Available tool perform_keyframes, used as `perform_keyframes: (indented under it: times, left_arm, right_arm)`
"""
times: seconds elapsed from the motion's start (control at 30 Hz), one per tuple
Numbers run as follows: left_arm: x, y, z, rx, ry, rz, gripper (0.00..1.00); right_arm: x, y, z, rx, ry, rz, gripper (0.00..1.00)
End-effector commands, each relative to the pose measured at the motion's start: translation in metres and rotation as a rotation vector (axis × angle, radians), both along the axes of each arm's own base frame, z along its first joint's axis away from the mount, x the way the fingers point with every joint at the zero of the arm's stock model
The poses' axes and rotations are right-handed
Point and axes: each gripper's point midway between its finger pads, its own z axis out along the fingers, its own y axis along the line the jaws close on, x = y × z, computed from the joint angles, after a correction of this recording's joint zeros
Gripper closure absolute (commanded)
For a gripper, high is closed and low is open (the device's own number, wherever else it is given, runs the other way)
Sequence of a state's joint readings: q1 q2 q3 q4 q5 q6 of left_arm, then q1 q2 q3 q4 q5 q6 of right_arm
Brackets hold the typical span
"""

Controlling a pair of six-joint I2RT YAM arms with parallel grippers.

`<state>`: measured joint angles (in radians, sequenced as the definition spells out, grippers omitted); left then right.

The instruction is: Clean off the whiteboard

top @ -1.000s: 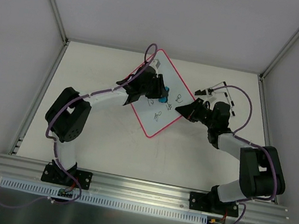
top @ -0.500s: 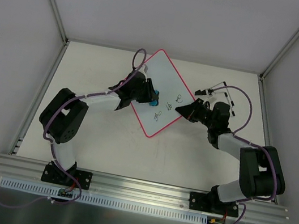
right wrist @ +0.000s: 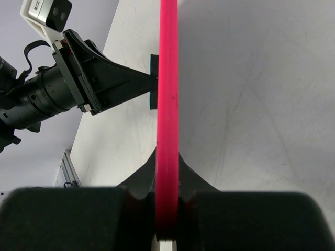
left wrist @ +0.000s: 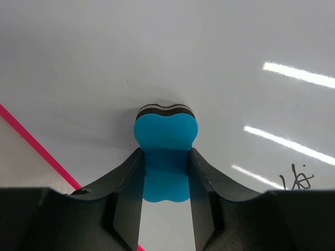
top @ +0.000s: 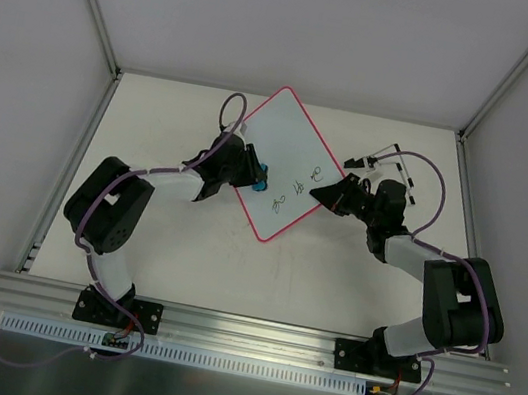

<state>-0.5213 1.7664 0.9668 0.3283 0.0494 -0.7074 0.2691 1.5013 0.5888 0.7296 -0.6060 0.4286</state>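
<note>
The whiteboard is a white square with a pink-red rim, standing like a diamond in the top view, with black scribbles near its right corner. My right gripper is shut on the board's right corner; in the right wrist view the rim runs edge-on between the jaws. My left gripper is shut on the blue-and-black eraser, whose black face presses on the board's white surface at the left side. A scribble shows at the lower right of the left wrist view.
The pale table is walled by grey panels with metal posts. An aluminium rail carries both arm bases along the near edge. A white camera bracket with black parts is fixed to the right gripper.
My left gripper has slid the eraser leftward and slightly toward the near side across the board. Three scribbles beside the eraser are still there. The right gripper and board have not moved.
</note>
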Motion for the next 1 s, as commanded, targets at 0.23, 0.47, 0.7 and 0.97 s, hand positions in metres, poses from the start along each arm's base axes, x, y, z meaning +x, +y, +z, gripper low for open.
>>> perform_keyframes:
  times: [0.23, 0.47, 0.7, 0.97]
  left_arm:
    - [-0.04, -0.084, 0.028, 0.039, -0.063, -0.276, 1.0]
    - [-0.054, -0.124, 0.047, 0.051, -0.119, -0.406, 1.0]
    - [-0.067, -0.113, 0.026, 0.089, -0.068, -0.403, 1.0]
    - [-0.077, -0.039, -0.034, 0.178, 0.071, -0.242, 1.0]
  right_arm:
    - [-0.015, 0.02, 0.007, -0.042, -0.134, 0.147, 1.0]
    - [-0.012, 0.021, 0.011, -0.038, -0.14, 0.142, 1.0]
    - [-0.012, 0.02, 0.01, -0.041, -0.136, 0.134, 1.0]
    - [-0.014, 0.019, 0.007, -0.045, -0.132, 0.133, 1.0]
